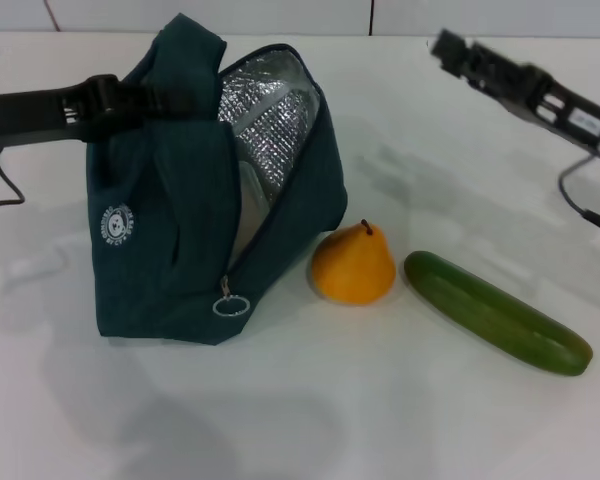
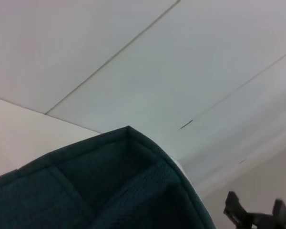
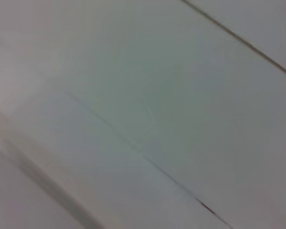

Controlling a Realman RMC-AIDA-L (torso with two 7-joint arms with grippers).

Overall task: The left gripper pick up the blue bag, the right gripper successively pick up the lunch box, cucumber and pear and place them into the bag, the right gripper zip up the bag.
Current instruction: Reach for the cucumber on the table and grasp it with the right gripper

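Note:
The blue bag (image 1: 170, 220) stands on the white table with its zipper open and its silver lining showing. It also fills the lower part of the left wrist view (image 2: 109, 186). My left gripper (image 1: 145, 100) is shut on the bag's handle at its top and holds it up. The pear (image 1: 353, 264) stands just right of the bag. The cucumber (image 1: 495, 312) lies right of the pear. My right gripper (image 1: 450, 48) is in the air at the far right, empty and away from everything; in the left wrist view (image 2: 255, 202) its fingers stand apart. The lunch box is not in clear view.
The bag's ring zipper pull (image 1: 231, 304) hangs at the low front end of the opening. The white table (image 1: 380, 420) stretches in front of the bag and fruit. A wall stands behind the table.

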